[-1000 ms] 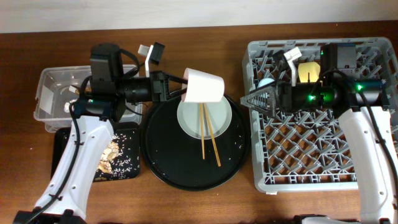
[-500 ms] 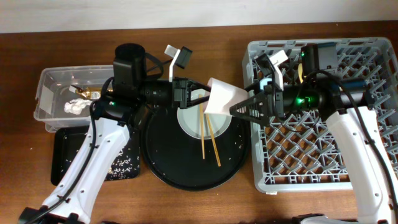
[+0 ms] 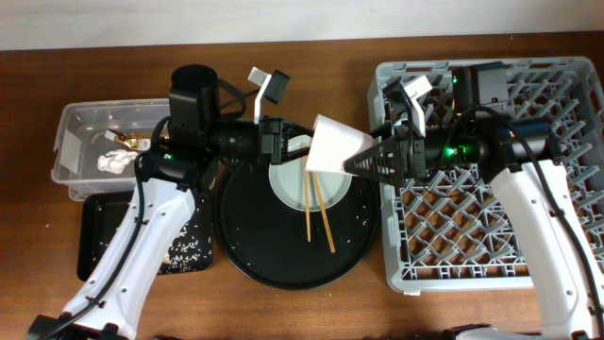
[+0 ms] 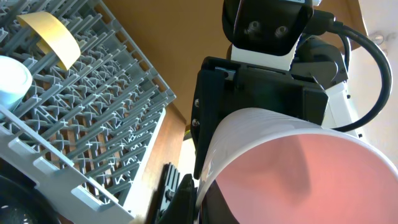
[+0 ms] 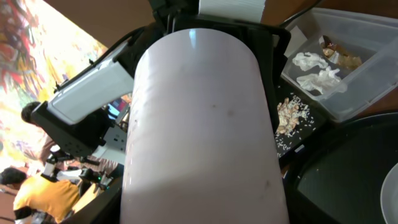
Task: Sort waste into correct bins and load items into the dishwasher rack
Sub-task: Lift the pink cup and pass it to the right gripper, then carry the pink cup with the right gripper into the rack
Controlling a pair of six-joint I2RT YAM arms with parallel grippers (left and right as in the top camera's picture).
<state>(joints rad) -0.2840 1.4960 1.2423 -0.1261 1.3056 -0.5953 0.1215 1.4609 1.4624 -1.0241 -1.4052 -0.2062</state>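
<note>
I'm seeing the cup (image 3: pixel 332 146) hanging tipped on its side above the plate (image 3: pixel 286 185) and chopsticks (image 3: pixel 317 213), with its mouth facing the left arm. It's looking smooth, whitish outside and pale pink inside. The left fingers (image 3: pixel 286 142) are pinching its rim. The right fingers (image 3: pixel 371 161) are sitting at its base end; I cannot tell whether they're gripping it.

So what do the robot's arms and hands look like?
Both have long white shells, the left arm and the right arm, with black joints and motor blocks nearer the hands. Thin black cables loop along them. The right one shows small green lights. The left hand and right hand are black; the right one looks like a ribbed triangle.
</note>
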